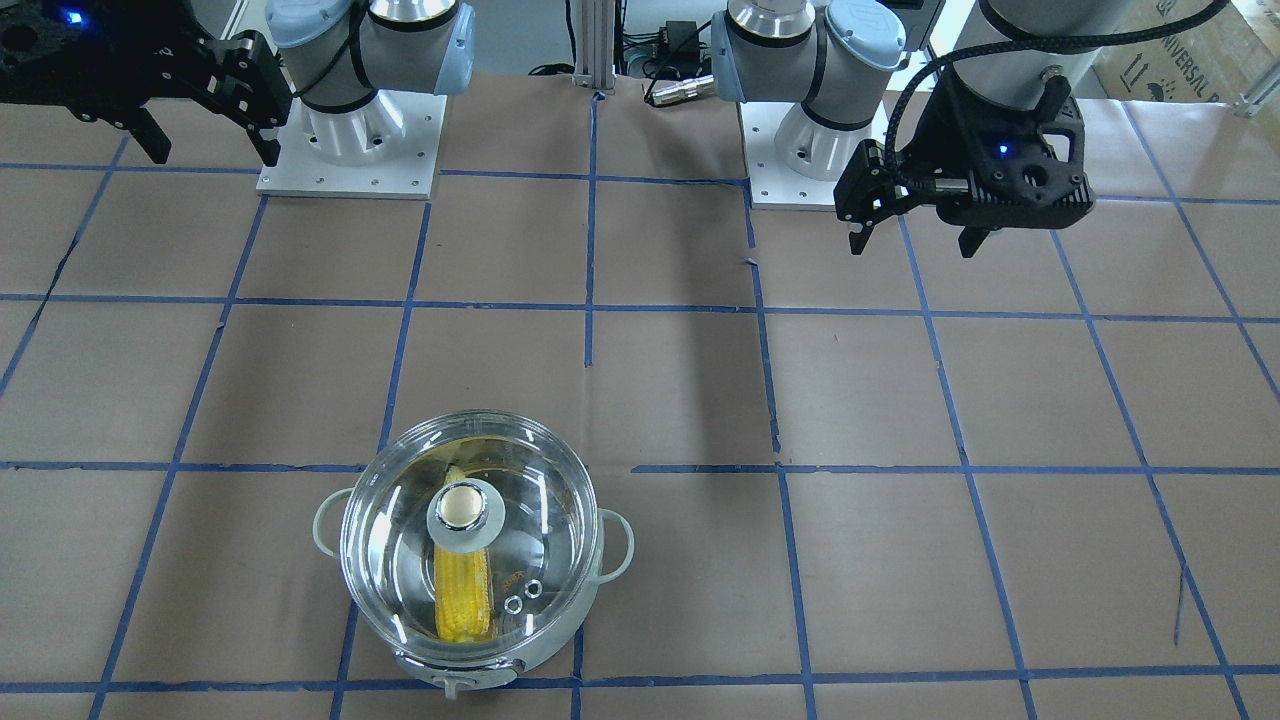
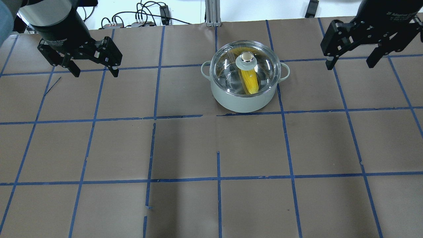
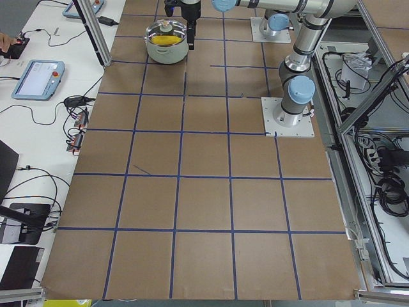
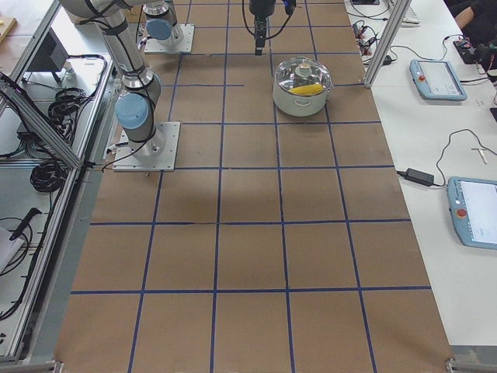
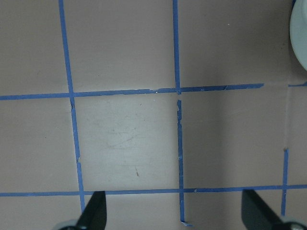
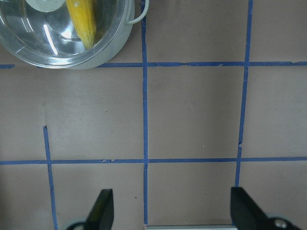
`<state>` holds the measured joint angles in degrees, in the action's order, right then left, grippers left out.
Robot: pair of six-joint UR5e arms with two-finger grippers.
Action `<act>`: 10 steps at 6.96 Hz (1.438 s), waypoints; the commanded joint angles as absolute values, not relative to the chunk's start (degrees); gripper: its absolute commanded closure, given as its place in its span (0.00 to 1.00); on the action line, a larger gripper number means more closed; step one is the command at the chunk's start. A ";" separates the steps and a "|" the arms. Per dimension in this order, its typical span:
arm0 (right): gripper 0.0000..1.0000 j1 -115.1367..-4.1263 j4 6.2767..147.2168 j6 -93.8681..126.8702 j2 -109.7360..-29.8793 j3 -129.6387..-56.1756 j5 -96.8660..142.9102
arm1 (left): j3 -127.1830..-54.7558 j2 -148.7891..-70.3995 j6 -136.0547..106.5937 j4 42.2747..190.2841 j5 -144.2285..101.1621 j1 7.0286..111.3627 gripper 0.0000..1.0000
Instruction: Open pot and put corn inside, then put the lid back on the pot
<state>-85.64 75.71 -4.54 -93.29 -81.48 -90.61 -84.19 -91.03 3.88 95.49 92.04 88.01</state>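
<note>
The steel pot [image 2: 244, 100] stands on the far middle of the table, with pale loop handles. The clear glass lid [image 2: 228, 67] sits on it, knob up. The yellow corn [image 2: 249, 81] lies inside, seen through the glass. In the front-facing view the pot [image 1: 575, 625], lid [image 1: 395, 545] and corn [image 1: 463, 595] show near the bottom. My left gripper [image 2: 96, 74] hangs open and empty, far to the pot's left. My right gripper [image 2: 349, 66] hangs open and empty to the pot's right. The right wrist view shows the pot [image 6: 120, 48] and corn [image 6: 84, 24] at top left.
Brown paper with a blue tape grid [image 2: 218, 178] covers the table. The two arm bases [image 1: 350, 150] stand on white plates at the robot's side. Cables and a connector [image 1: 680, 90] lie between them. Tablets [image 3: 38, 70] lie on the side bench.
</note>
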 commanded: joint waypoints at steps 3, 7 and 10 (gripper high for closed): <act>0.13 -85.61 82.43 -4.48 -95.01 -88.23 -90.53 | -82.89 -92.11 3.60 95.89 92.20 87.81 0.00; 0.13 -86.13 83.14 -4.40 -94.92 -88.59 -90.61 | -83.58 -92.55 3.52 95.54 92.19 87.80 0.00; 0.13 -86.13 83.14 -4.57 -94.92 -88.50 -91.05 | -82.88 -92.11 3.43 95.54 91.93 87.80 0.00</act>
<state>-86.11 83.14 -4.48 -94.82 -88.43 -90.93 -83.22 -92.34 3.44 95.54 91.99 87.80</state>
